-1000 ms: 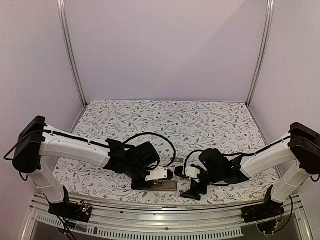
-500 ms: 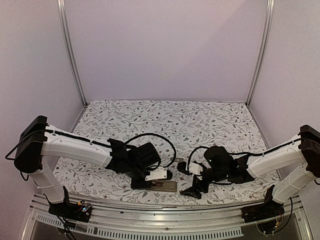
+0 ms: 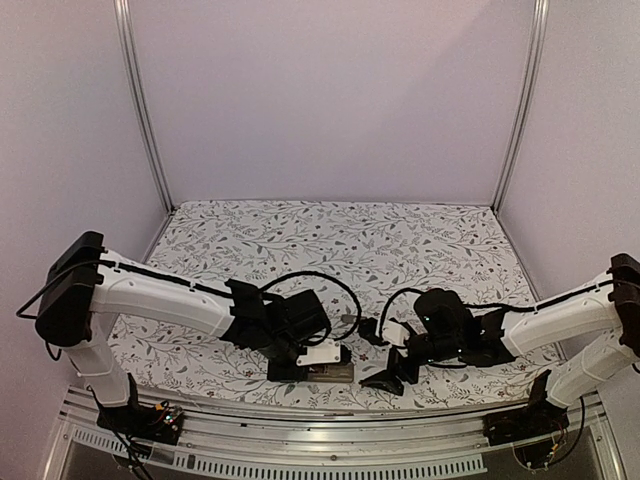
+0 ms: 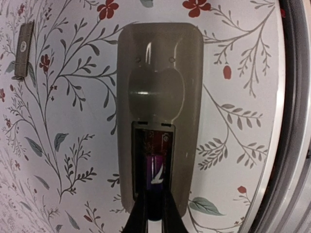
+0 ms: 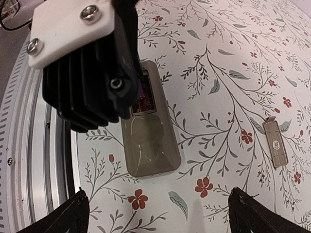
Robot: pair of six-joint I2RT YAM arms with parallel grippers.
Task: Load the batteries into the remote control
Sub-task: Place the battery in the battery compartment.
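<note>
The remote control [image 4: 160, 97] lies back up near the table's front edge, greyish-tan, with its dark battery recess open. My left gripper [image 4: 155, 206] is shut on a dark purple battery [image 4: 155, 174] and holds it lengthwise in the recess. The second battery is not visible. In the right wrist view the remote [image 5: 150, 145] lies ahead, its recess end hidden behind the left gripper's black and white body [image 5: 85, 63]. My right gripper [image 5: 160, 218] is open and empty, just right of the remote. In the top view the left gripper [image 3: 318, 360] is over the remote [image 3: 335, 374], and the right gripper [image 3: 388, 372] is beside it.
A small tan battery cover [image 4: 23, 51] lies on the floral cloth beyond the remote; it also shows in the right wrist view [image 5: 275, 143]. The metal front rail [image 5: 43, 160] runs close beside the remote. Black cables [image 3: 330, 280] arch over both wrists.
My left gripper has stayed in place over the remote. My right arm has lifted slightly, its gripper staying open.
</note>
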